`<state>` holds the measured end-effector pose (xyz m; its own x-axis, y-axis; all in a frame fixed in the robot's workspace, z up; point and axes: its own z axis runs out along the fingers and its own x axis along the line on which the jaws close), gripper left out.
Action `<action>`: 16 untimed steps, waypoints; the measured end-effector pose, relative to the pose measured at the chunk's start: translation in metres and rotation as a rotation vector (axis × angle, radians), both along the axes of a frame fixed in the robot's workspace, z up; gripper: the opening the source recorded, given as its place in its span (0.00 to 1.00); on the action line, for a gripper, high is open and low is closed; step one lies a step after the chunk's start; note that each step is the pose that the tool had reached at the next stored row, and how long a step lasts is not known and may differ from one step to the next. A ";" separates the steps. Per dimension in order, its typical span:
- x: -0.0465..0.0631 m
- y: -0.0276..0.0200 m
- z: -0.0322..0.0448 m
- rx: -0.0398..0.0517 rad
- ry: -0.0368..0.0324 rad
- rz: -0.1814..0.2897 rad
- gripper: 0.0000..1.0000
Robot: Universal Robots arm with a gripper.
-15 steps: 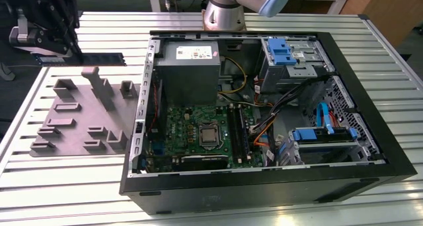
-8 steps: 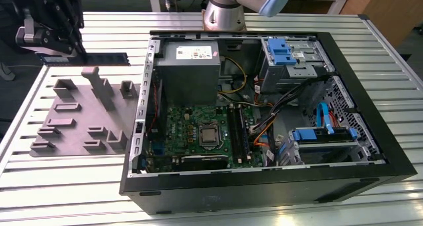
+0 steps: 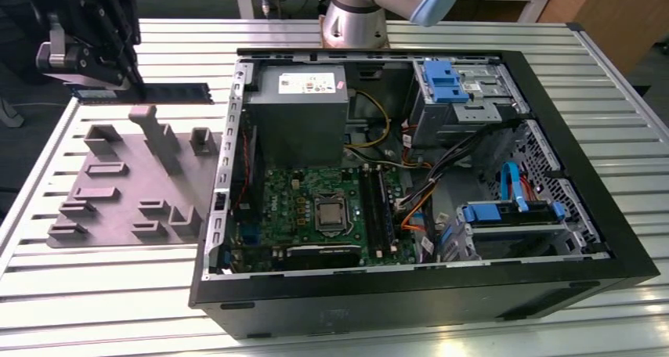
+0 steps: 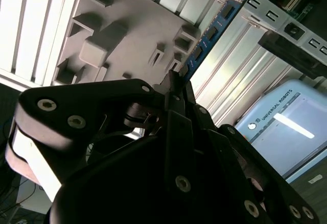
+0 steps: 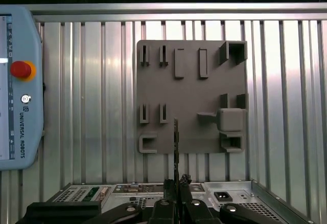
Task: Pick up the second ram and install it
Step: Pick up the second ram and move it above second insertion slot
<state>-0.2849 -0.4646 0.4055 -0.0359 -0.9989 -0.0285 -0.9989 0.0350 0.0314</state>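
In the exterior view my gripper (image 3: pixel 105 88) hangs at the far left, above the grey plastic tray (image 3: pixel 115 192). It is shut on the middle of the second ram (image 3: pixel 172 93), a long thin stick held level and pointing toward the open computer case (image 3: pixel 585 216). The second wrist view shows the stick's blue board with dark chips (image 4: pixel 212 29) reaching out from the closed fingers (image 4: pixel 176 86) over the tray (image 4: pixel 133 35). Seen edge-on in the first wrist view, the ram (image 5: pixel 176 139) is a thin line above the gripper (image 5: pixel 176 183) and the tray (image 5: pixel 189 96).
The case lies open on the slatted metal table (image 3: pixel 105 294), showing the green motherboard (image 3: pixel 303 208) and long black memory slots (image 3: pixel 377 208). A power supply (image 3: pixel 298 106), cables and blue drive brackets (image 3: pixel 444 79) crowd the case. A teach pendant (image 5: pixel 18 86) lies beside the tray.
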 end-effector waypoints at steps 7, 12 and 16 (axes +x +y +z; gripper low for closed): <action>0.006 0.0000 0.0000 0.0000 0.0000 0.000 0.14; 0.010 0.0000 0.0000 0.0000 0.0000 0.000 0.14; 0.013 0.0000 0.0000 0.0000 0.0000 0.000 0.14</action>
<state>-0.2715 -0.4646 0.4055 -0.0359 -0.9989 -0.0286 -0.9989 0.0350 0.0313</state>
